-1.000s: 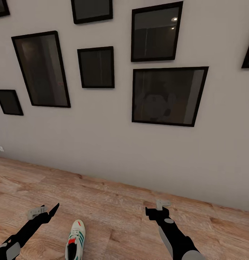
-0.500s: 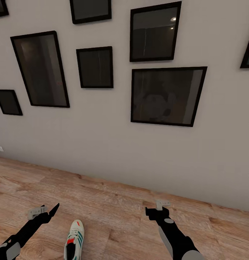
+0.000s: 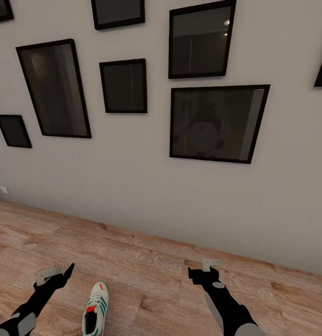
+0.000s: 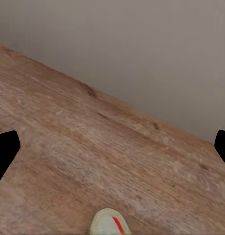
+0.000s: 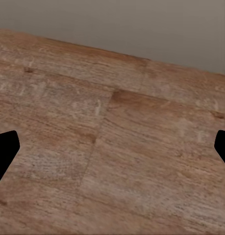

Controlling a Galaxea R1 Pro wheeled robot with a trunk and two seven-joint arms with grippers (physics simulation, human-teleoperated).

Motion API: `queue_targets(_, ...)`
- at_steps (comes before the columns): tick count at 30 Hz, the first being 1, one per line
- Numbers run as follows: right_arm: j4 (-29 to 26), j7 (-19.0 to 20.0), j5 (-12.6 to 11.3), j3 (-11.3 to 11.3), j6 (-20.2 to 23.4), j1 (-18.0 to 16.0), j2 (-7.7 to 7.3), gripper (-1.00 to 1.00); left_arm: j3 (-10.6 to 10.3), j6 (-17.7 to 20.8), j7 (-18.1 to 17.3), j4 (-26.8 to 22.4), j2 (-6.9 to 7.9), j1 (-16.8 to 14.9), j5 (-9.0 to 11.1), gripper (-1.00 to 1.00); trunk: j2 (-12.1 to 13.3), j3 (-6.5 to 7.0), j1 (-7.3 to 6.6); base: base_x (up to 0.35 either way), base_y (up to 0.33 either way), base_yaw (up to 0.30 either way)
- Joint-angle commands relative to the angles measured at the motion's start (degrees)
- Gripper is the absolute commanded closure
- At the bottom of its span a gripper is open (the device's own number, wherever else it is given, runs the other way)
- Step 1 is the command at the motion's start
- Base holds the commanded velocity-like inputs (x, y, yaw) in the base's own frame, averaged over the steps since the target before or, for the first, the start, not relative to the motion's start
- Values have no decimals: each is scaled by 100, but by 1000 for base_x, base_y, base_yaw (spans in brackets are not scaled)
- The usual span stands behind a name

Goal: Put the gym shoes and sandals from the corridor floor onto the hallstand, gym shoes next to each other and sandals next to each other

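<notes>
One gym shoe [image 3: 95, 310] lies on the corridor floor [image 3: 146, 266], toe toward the grey wall [image 3: 132, 186] hung with black-framed pictures [image 3: 217, 123]. The left pincer [image 3: 58, 274] hovers just beside the shoe, spread wide with nothing in it. The right pincer [image 3: 203, 268] hangs over bare planks, well apart from the shoe, also wide and empty.

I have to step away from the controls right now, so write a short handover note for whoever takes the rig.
Left gripper: open, empty, above the floor.
Right gripper: open, empty.
One gym shoe lies on the corridor floor between the arms, nearer the left one, toe towards the wall of framed pictures.
Done: nothing picked up yet.
Left: grasp this shoe, find the other shoe, both sandals and the rack, then place the pairs together.
</notes>
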Motion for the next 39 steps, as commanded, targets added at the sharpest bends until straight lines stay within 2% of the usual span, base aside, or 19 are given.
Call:
queue_targets(1, -20, -13, 42, -14, 51, -1, 4, -100, -45, -17, 251, 5, -61, -5, 56, -100, -3, -6, -1, 0, 0, 12)
queue_targets(2, -55, -19, 41, -18, 72, -1, 4, -100, -50, -23, 755, 1, -200, -5, 41, -100, -3, -7, -1, 0, 0, 8)
queue_targets(3, -90, -21, 41, -19, 86, -1, 4, -100, -57, -27, 981, 0, -280, -5, 29, -100, -3, -7, -1, 0, 0, 6)
queue_targets(4, -289, -25, 36, -22, 198, -1, 4, -100, -108, -34, 1473, -2, -511, -5, -47, -100, -3, -7, -1, 0, 0, 3)
queue_targets(5, -596, -27, 30, -26, 520, -1, 4, -100, -216, -38, 1731, -3, -664, -5, -189, -100, -3, -7, -1, 0, 0, 2)
queue_targets(7, -825, -23, 24, -27, 855, -1, 4, -100, -283, -39, 1830, 0, -722, -5, -301, -100, -3, -7, -1, 0, 0, 1)
queue_targets(8, -1051, -16, 20, -29, 1229, -1, 4, -100, -328, -40, 1894, 2, -759, -5, -401, -100, -3, -7, -1, 0, 0, 0)
queue_targets(12, -1627, 3, 14, -32, 1957, -1, 4, -100, -386, -41, 1970, 4, -804, -5, -541, -100, -3, -7, -1, 0, 0, 0)
queue_targets(14, -2166, 16, 14, -8, 2253, -1, 4, -100, -410, -42, 1998, 5, -824, -5, -608, -100, -3, -7, -1, 0, 0, 0)
queue_targets(19, -2473, 17, 14, 8, 2342, -1, 4, -100, -437, -47, 1999, 5, -832, -1, -648, -100, -3, -7, -1, 0, 0, 0)
queue_targets(21, -2616, 16, 14, 5, 2352, -1, 4, -100, -447, -78, 1999, 5, -828, 7, -766, -100, -3, -7, -1, 0, 0, 0)
queue_targets(23, -2696, 15, 14, 3, 2355, -1, 4, -100, -453, -130, 2002, 5, -827, 42, -964, -100, -3, -7, -1, 0, 0, 0)
queue_targets(24, -2737, 15, 14, 3, 2357, -1, 4, -100, -456, -173, 2004, 5, -827, 71, -1133, -100, -3, -8, -1, 0, 0, 0)
queue_targets(25, -2774, 15, 14, 3, 2358, -1, 4, -100, -456, -228, 2006, 5, -826, 104, -1397, -100, -4, -32, 1, 0, 0, 0)
queue_targets(29, -2806, 19, 11, 2, 2359, -1, 4, -100, -453, -275, 2013, 5, -826, 136, -1717, -100, -9, -139, 11, 0, 0, 0)
queue_targets(31, -2806, 22, 10, -5, 2359, -1, 4, -100, -451, -286, 2015, 5, -826, 143, -1795, -100, -12, -200, 17, 0, 0, 0)
queue_targets(39, -2805, 23, 13, -1, 2359, -1, 4, -100, -459, -288, 2015, 5, -826, 144, -1818, -100, -23, -452, 37, 0, 0, 0)
